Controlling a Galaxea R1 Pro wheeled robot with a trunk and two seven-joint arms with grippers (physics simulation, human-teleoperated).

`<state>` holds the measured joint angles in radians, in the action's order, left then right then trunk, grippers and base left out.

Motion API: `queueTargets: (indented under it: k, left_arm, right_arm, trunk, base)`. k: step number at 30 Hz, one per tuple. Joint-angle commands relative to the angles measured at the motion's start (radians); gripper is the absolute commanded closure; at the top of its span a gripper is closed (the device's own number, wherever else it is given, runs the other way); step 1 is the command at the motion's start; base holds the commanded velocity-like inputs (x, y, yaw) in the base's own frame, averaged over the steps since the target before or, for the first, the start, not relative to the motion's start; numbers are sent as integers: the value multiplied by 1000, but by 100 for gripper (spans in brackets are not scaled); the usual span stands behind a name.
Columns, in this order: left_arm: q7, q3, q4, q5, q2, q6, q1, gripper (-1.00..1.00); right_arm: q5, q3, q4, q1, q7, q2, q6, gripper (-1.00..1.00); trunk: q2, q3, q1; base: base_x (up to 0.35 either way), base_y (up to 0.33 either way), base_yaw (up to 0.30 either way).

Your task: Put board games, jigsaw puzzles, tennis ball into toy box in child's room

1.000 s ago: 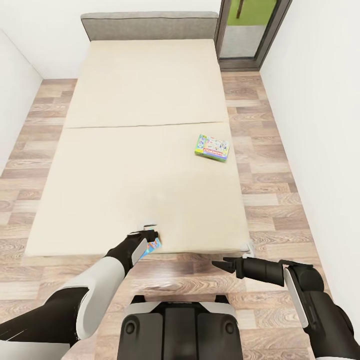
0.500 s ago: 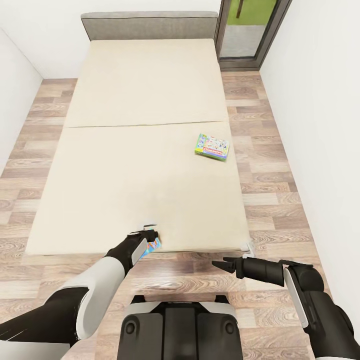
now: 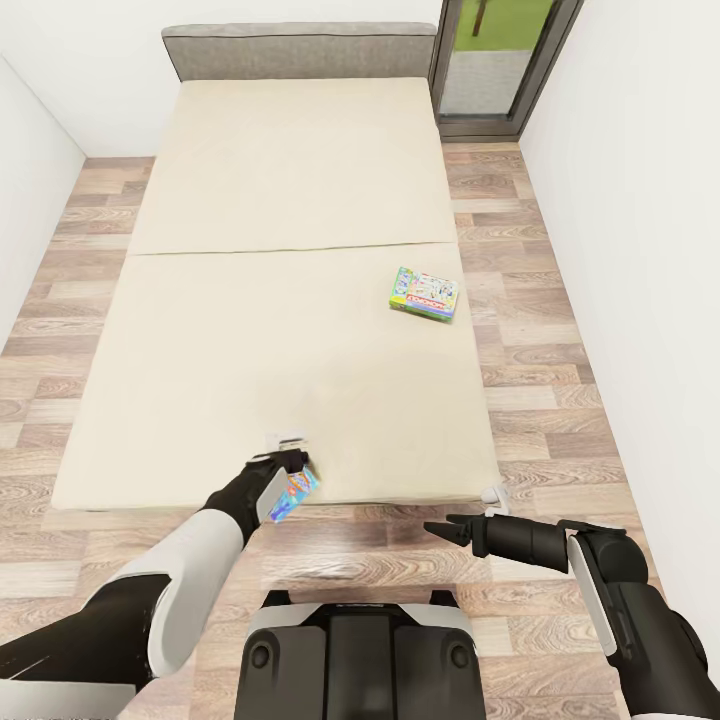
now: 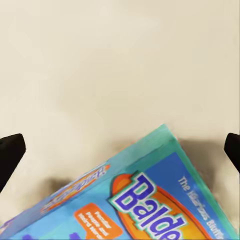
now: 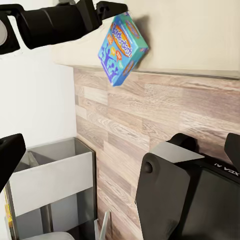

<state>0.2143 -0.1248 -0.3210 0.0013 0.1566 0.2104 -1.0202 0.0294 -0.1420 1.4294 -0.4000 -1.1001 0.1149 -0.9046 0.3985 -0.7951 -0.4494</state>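
Head view looks down the length of the bed (image 3: pixel 290 250), its beige mattress running up to a grey headboard, with wood-plank floor on both sides. At the near edge of the mattress the left gripper (image 3: pixel 288 470) is wide open at a blue and teal board game box (image 3: pixel 293 494), which hangs tilted over the foot of the bed; the right wrist view shows the box (image 5: pixel 122 47) resting unheld on the mattress edge, its upper end near the black fingers (image 5: pixel 107 9), its lower corner out over the floor. Left wrist view shows the box (image 4: pixel 145 200) close up, with orange and white lettering, against the mattress. A second board game, the Monopoly box (image 3: pixel 425 294), lies flat near the bed's right edge, well apart from both arms. Right gripper (image 3: pixel 440 530) hovers over the floor beside the bed's near right corner, its fingers spread apart and holding nothing.
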Motion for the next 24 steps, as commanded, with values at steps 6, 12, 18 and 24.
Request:
queueTargets:
  k: [6,12,18,24]
  left_arm:
    - [3,-8,-51,4,-29,16,0,-100]
    - [3,-15,-59,6,-56,36,0,-100]
    - [1,-104,-88,5,-69,67,0,-100]
    - [-1,-128,-147,6,-95,121,2,-100]
  right_arm:
    - [3,-1,0,0,-1,0,-8,-100]
    - [3,-1,0,0,-1,0,-8,-100]
    - [3,-1,0,0,-1,0,-8,-100]
    - [3,-1,0,0,-2,0,-8,-100]
  trunk:
    - [1,-1,-1]
    - [1,-1,-1]
    - [1,-1,-1]
    - [1,-1,-1]
  base:
    - [0,0,0]
    - [0,0,0]
    - [0,0,0]
    - [0,0,0]
